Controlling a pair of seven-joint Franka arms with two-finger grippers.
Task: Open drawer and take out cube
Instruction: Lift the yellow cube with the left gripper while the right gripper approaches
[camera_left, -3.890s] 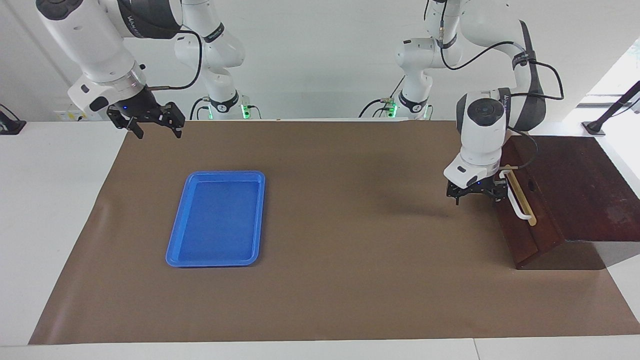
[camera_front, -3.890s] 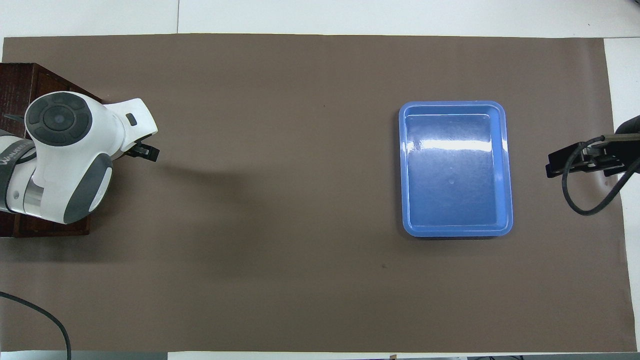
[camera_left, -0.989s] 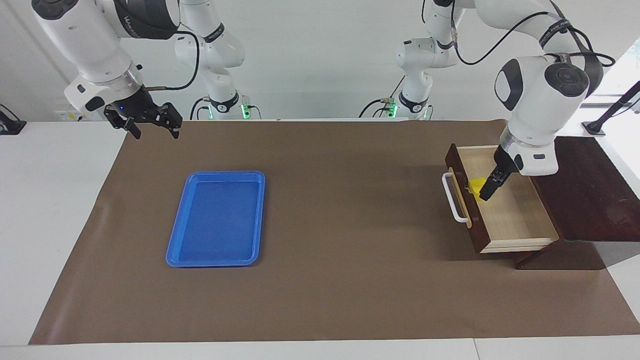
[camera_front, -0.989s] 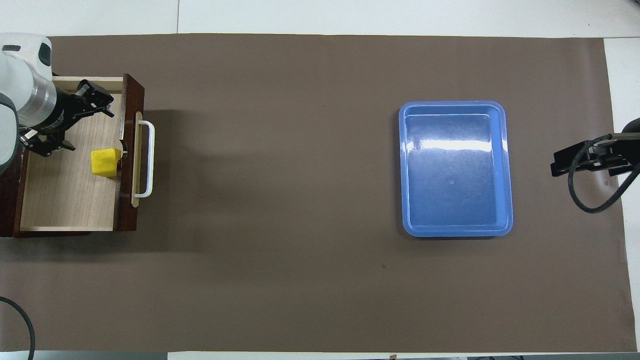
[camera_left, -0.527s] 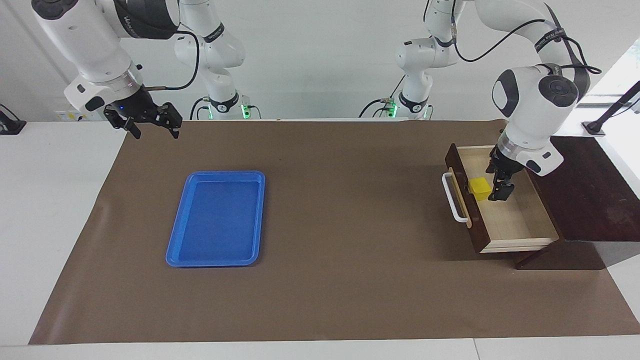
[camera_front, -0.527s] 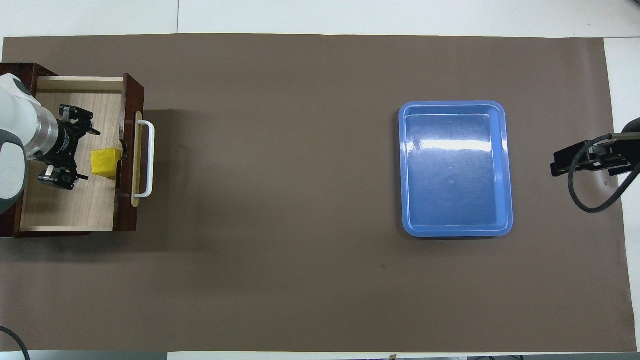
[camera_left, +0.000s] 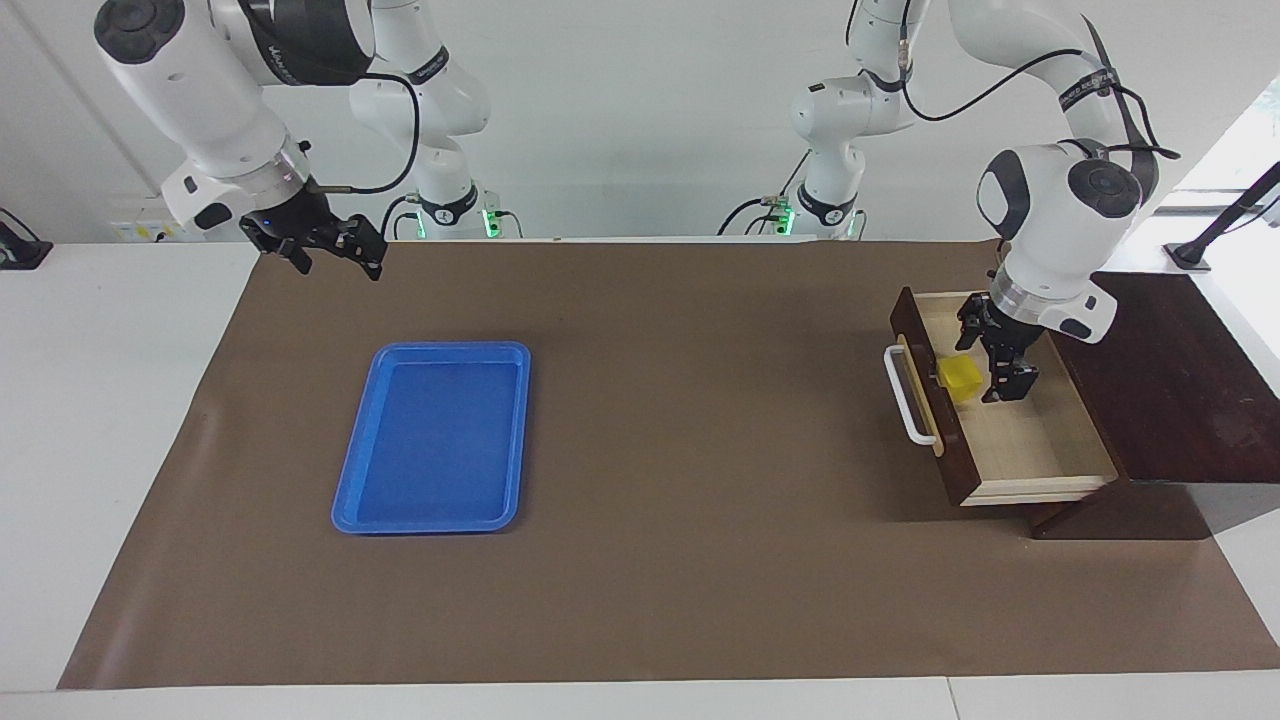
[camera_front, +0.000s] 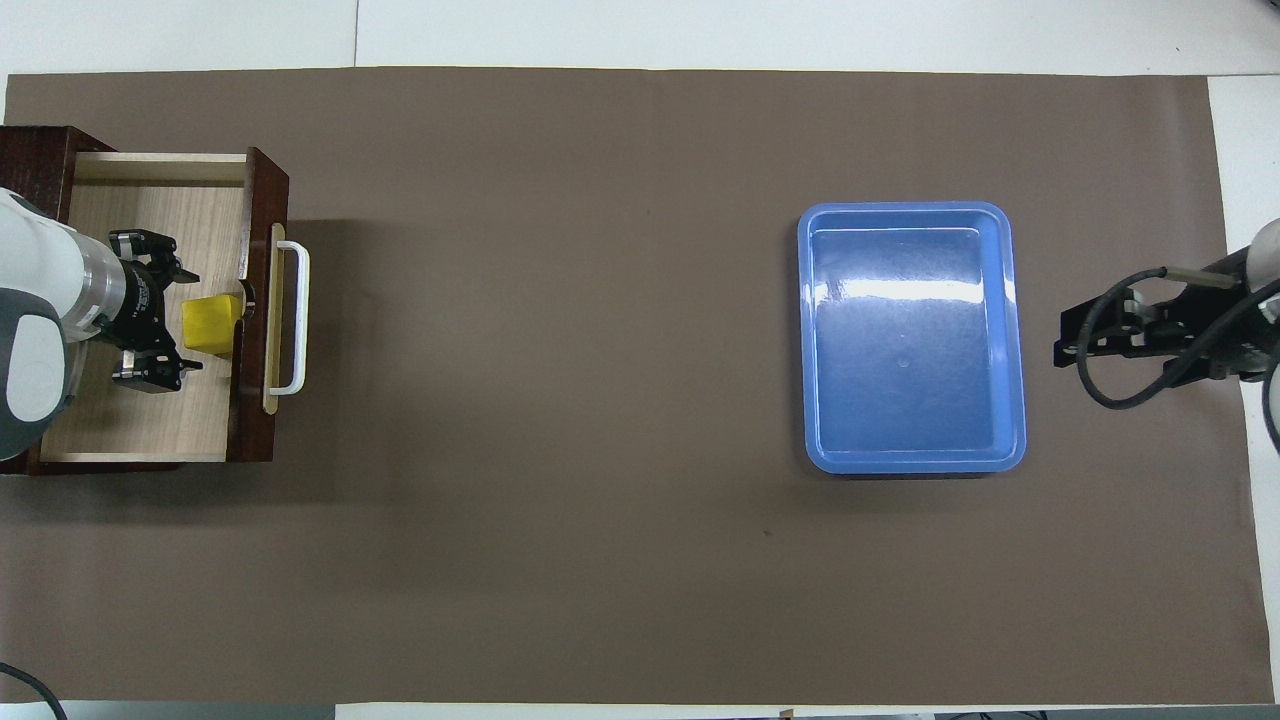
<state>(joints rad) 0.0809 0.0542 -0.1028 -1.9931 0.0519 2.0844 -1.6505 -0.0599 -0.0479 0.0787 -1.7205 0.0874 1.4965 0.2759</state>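
Note:
The drawer (camera_left: 958, 470) of the dark brown box (camera_left: 1170, 380) stands pulled open, showing its pale wood floor (camera_front: 140, 420) and white bar handle (camera_left: 905, 405). The small yellow cube (camera_left: 960, 378) lies in the drawer against its front wall; it also shows in the overhead view (camera_front: 210, 325). My left gripper (camera_left: 985, 366) is down in the drawer, open, with one finger at either side of the cube's end away from the drawer front (camera_front: 188, 322). My right gripper (camera_left: 338, 268) is open and empty, in the air over the mat's edge at the right arm's end.
A blue plastic tray (camera_left: 430, 525) lies empty on the brown mat toward the right arm's end; it also shows in the overhead view (camera_front: 910, 463). The right gripper (camera_front: 1065, 350) hangs beside the tray. The box top stands higher than the drawer.
The drawer, shut 3.9 s ago, now stands open. My left gripper has turned and moved in around the cube. My right gripper has shifted a little toward the tray.

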